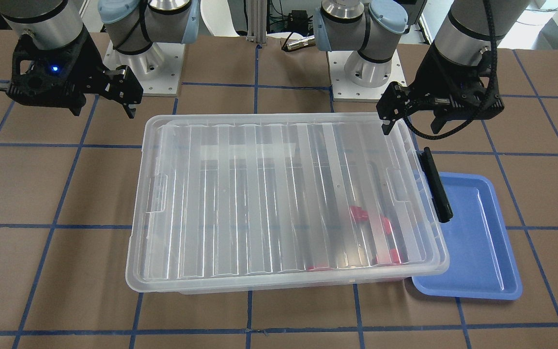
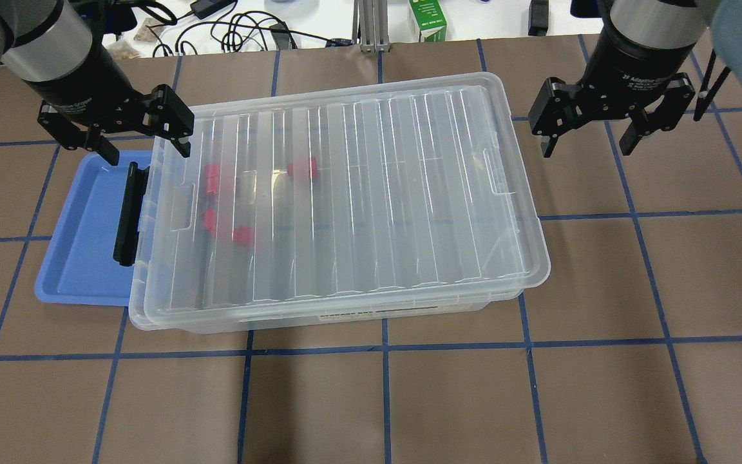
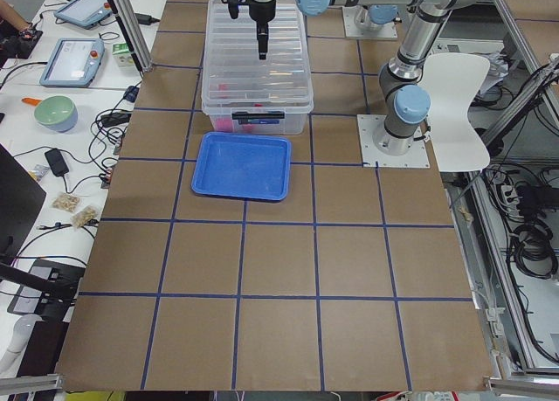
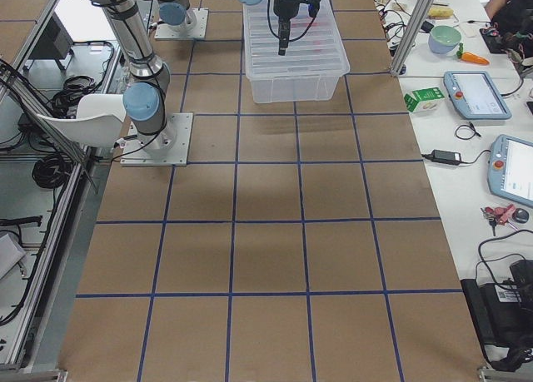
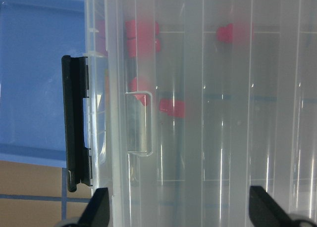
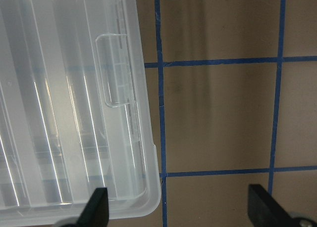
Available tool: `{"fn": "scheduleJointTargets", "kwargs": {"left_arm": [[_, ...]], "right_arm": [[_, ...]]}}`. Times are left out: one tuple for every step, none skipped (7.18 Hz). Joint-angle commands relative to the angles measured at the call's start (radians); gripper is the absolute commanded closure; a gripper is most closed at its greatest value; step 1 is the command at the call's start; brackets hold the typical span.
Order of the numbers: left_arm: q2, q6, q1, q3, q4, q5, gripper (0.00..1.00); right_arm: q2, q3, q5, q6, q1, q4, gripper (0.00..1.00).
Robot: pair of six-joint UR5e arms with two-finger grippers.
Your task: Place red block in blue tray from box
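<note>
Clear ribbed lid [image 2: 377,193] covers your box [image 2: 268,324]; glossy red blocks [image 2: 300,169] inside; blue tray [image 2: 81,258] at 9 o'clock. Left gripper [image 2: 147,149], right gripper [image 2: 587,149]: spread, empty.

overhead and front views face each other across the box [image 2: 345,206], side views sit far, wrist views close.

blocks [image 2: 243,235] in box [image 2: 403,314] | lid [image 2: 377,193] on box | tray [image 2: 81,258] just beside box's latch [image 2: 128,216] end
</note>
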Motion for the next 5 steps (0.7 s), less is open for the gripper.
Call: {"fn": "scheduleJointTargets", "kwargs": {"left_arm": [[-0.001,0.000,0.000,-0.004,0.000,0.002,0.00],[-0.001,0.000,0.000,-0.004,0.003,0.002,0.00],[-0.001,0.000,0.000,-0.004,0.003,0.002,0.00],[-0.001,0.000,0.000,-0.004,0.003,0.002,0.00],[-0.002,0.000,0.000,-0.004,0.003,0.003,0.00]], "right_arm": [[0.000,0.000,0.000,0.000,0.000,0.007,0.00],[0.000,0.000,0.000,0.000,0.001,0.007,0.00],[0.000,0.000,0.003,-0.002,0.000,0.007,0.00],[0.000,0.000,0.008,-0.002,0.000,0.008,0.00],[0.012,0.000,-0.001,-0.029,-0.003,-0.005,0.00]]}}
